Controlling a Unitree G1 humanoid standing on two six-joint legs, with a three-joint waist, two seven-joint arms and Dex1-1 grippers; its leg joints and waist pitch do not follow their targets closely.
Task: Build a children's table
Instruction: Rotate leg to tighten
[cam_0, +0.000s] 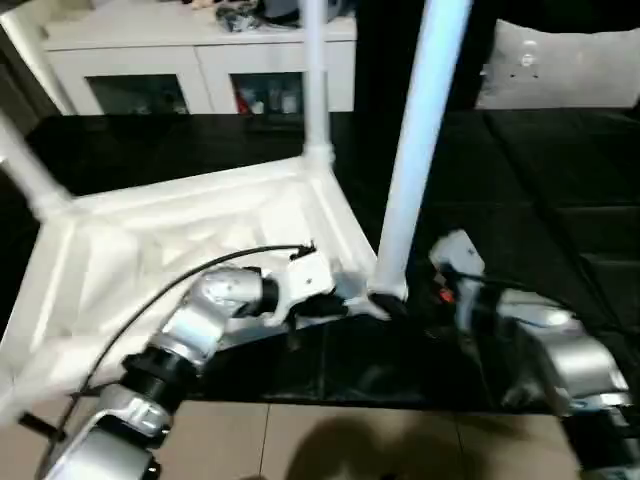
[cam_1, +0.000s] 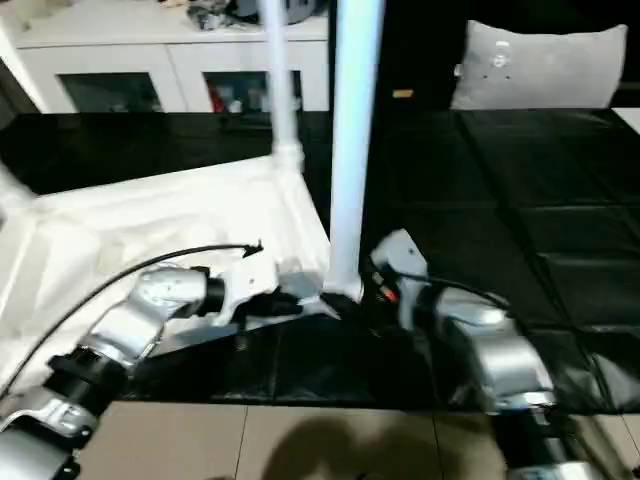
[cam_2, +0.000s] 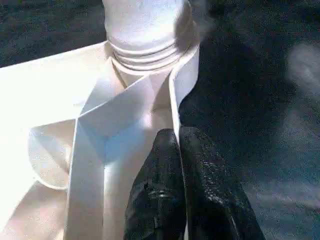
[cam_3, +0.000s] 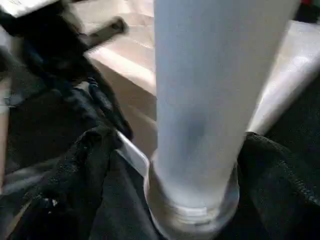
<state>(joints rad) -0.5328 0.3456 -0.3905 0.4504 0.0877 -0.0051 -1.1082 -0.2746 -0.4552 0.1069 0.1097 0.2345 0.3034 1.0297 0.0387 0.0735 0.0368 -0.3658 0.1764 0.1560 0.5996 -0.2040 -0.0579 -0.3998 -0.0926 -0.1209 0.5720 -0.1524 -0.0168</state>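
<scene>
right gripper (cam_3: 200, 190) stands spread around the base of the near leg (cam_0: 415, 150), upright in the upturned tabletop's (cam_0: 150, 250) corner socket; left gripper (cam_2: 180, 165), pinched closed, holds the rim; light, stiff, slippery plastic, best held low.

Dim, blurred — glare on white plastic

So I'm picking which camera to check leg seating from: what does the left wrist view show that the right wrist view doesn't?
The left wrist view alone shows the left gripper with its fingers pinching the table top's outer rim beside the ribbed underside, and the ringed base of the near leg sitting in its corner socket. The right wrist view alone shows the right gripper's black fingers spread on either side of that leg, not clamped on it. Both share this leg and the white table top on the dark mat.
</scene>
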